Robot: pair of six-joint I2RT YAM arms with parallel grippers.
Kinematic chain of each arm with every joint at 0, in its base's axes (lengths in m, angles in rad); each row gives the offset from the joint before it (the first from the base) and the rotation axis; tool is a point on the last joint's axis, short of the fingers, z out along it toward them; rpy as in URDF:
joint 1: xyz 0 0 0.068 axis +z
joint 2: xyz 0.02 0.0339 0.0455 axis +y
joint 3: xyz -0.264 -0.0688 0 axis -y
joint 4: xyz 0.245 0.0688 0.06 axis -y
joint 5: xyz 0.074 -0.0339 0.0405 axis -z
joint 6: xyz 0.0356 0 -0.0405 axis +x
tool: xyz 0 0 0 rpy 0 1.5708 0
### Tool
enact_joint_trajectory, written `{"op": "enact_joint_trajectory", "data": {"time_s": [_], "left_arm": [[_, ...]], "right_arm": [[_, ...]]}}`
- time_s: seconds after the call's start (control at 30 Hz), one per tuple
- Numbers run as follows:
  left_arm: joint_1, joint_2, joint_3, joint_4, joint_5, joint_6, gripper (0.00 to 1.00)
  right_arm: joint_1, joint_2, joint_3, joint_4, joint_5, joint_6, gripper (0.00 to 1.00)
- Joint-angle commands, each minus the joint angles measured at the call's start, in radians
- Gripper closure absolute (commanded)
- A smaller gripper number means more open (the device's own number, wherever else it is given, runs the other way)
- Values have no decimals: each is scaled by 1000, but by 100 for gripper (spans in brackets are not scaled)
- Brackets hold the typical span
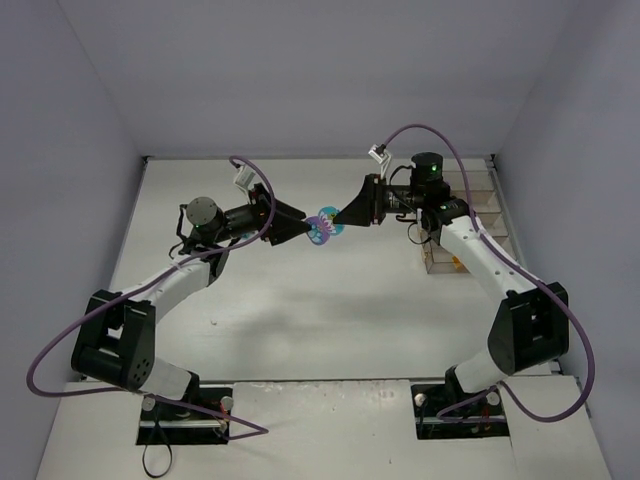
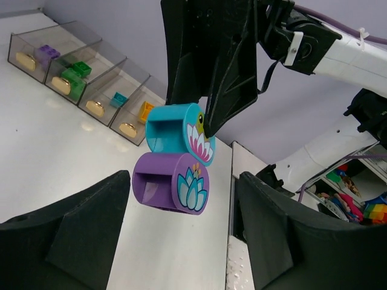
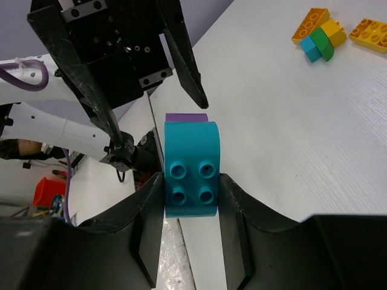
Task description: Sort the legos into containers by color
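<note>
Left wrist view shows the containers (image 2: 112, 60) already holding sorted legos, one colour per bin: a purple piece (image 2: 47, 53), green pieces (image 2: 75, 75), a teal piece (image 2: 119, 98) and an orange piece (image 2: 145, 110). Well apart from the containers, in mid-air, the right gripper (image 3: 190, 181) clamps a teal brick (image 3: 190, 145) joined to a purple brick (image 2: 172, 184). The left gripper (image 2: 181, 178) stands open around the purple brick, touching nothing. The task looks partway done: this pair is unsplit, and a loose cluster (image 3: 317, 39) waits on the table. Where that cluster lies relative to the containers cannot be told, and the top view hides most of the bins behind the right arm.
</note>
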Motion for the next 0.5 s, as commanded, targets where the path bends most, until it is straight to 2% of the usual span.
{"op": "enact_joint_trajectory", "data": {"time_s": [0.0, 0.2, 0.47], "left_arm": [[-1, -3, 51, 84, 48, -3, 34], [-8, 10, 64, 55, 60, 7, 35], [-27, 23, 78, 37, 55, 9, 50]], "right_arm": [[0, -52, 56, 116, -66, -1, 100], [0, -44, 61, 157, -72, 19, 100], [3, -33, 63, 205, -83, 39, 100]]}}
